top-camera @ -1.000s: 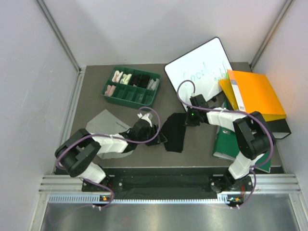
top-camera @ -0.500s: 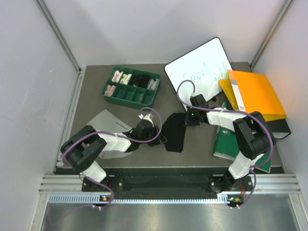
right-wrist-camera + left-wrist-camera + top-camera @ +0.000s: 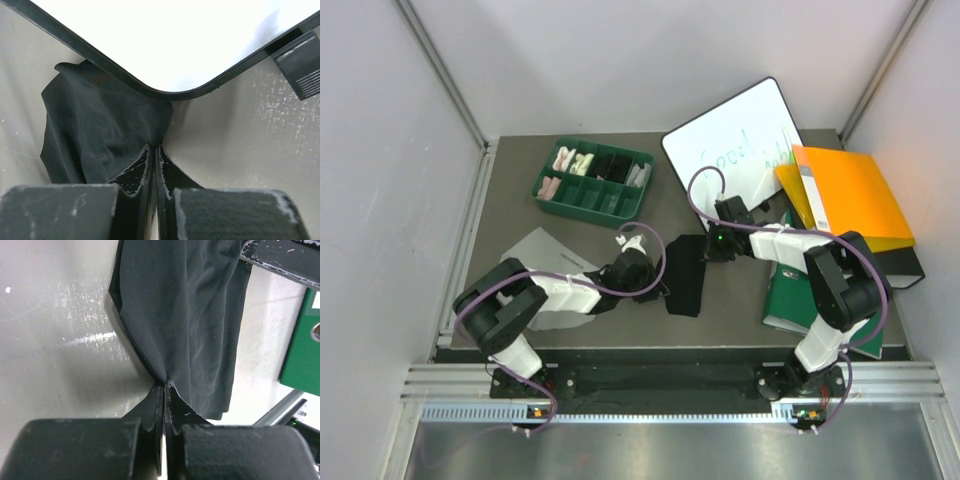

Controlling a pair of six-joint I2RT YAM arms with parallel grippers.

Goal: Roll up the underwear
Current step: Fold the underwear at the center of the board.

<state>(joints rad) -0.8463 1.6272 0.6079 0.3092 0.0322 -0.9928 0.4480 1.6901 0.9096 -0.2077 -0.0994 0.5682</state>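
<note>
Over the last second the left gripper (image 3: 658,287) has moved in toward the black briefs (image 3: 685,275) and closed. Its jaws, half open a second ago, are now pressed together on the briefs' left edge. The left wrist view shows the fabric pinched into a point at the gripper (image 3: 164,385), with the briefs (image 3: 185,315) fanning out flat beyond it on the bench (image 3: 50,340). The left arm's elbow has also swung up and in.

The right gripper (image 3: 712,245) has not shifted. It is clamped on the far right corner of the black briefs, as the right wrist view shows at the fingertips (image 3: 154,148), with the cloth (image 3: 95,135) bunched to their left. The briefs themselves lie where they lay before, at mid bench (image 3: 720,320).

The whiteboard (image 3: 730,140) lies just beyond the black briefs, and its rounded corner (image 3: 175,40) overhangs their far edge right above the right gripper, crowding that grip. The grey briefs (image 3: 535,255) lie well left of the black briefs, partly under the left arm. The green tray (image 3: 585,210) sits to the far left of the black briefs, holding white, pink and black cloth rolls. A green binder (image 3: 790,295) lies right of the black briefs under the right arm, with an orange folder (image 3: 850,195) beyond it.
</note>
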